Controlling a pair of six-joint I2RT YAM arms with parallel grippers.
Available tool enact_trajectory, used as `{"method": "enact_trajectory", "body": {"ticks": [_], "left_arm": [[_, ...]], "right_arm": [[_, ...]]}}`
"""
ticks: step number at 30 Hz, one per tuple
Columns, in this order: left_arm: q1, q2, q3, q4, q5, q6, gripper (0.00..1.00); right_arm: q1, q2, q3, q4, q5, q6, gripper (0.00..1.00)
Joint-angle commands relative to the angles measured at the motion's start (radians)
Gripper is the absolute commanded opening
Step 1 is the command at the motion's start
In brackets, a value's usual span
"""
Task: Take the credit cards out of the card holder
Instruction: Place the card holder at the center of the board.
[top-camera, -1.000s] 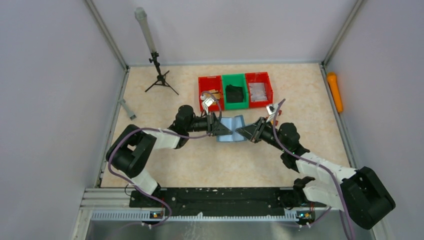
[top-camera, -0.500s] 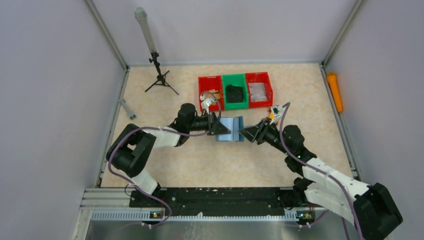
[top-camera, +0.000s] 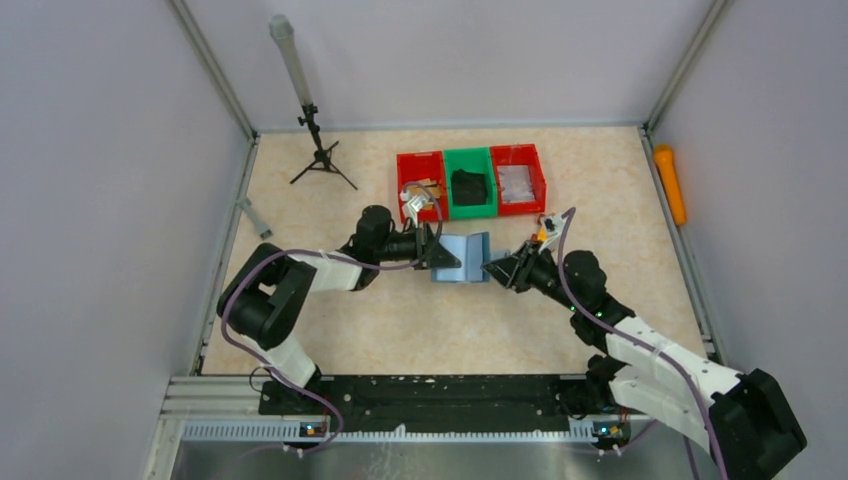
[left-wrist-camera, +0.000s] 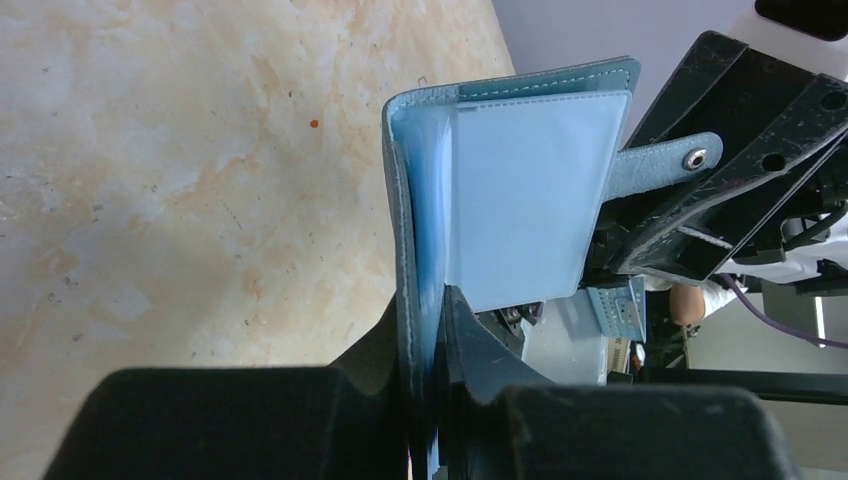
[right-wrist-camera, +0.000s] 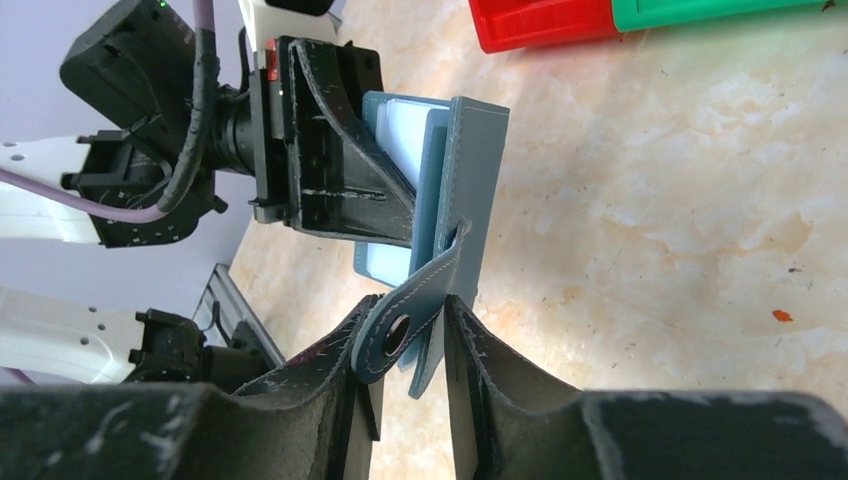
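The slate-teal card holder (top-camera: 463, 258) is held off the table, spread open between the two arms. My left gripper (left-wrist-camera: 425, 300) is shut on its left cover (left-wrist-camera: 405, 200), seen edge-on. Pale blue sheets (left-wrist-camera: 525, 200) fill the inside, and I cannot tell credit cards from sleeves. My right gripper (right-wrist-camera: 412, 305) has its jaws apart around the right cover's edge (right-wrist-camera: 478, 190) and the closure tab (right-wrist-camera: 405, 325). The tab leans on one finger, and floor shows in the gap. From above, the left gripper (top-camera: 440, 258) and right gripper (top-camera: 490, 266) face each other.
Behind the holder stand a red bin (top-camera: 421, 185), a green bin (top-camera: 469, 202) with a black lump (top-camera: 468, 187), and another red bin (top-camera: 518, 178). A small tripod (top-camera: 318, 150) stands at the back left. An orange object (top-camera: 670, 183) lies by the right wall.
My right gripper went from shut to jaws apart and drew back a little to the right. The left gripper and the holder stayed where they were.
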Motion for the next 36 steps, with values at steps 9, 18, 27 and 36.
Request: {"method": "enact_trajectory", "body": {"ticks": [9, 18, 27, 36], "left_arm": [[-0.019, 0.019, 0.052, 0.047, 0.036, 0.000, 0.00], [-0.052, 0.032, 0.083, 0.014, 0.049, 0.029, 0.00], [-0.053, 0.034, 0.127, -0.142, 0.034, 0.111, 0.35], [-0.053, 0.064, 0.136, -0.124, 0.074, 0.094, 0.39]], "right_arm": [[0.011, 0.103, 0.033, 0.105, -0.073, 0.014, 0.09], [0.011, 0.209, 0.061, 0.182, -0.159, 0.039, 0.04], [0.011, 0.108, 0.082, -0.044, 0.033, -0.037, 0.00], [0.011, 0.125, 0.103, -0.172, 0.029, -0.100, 0.00]]}}
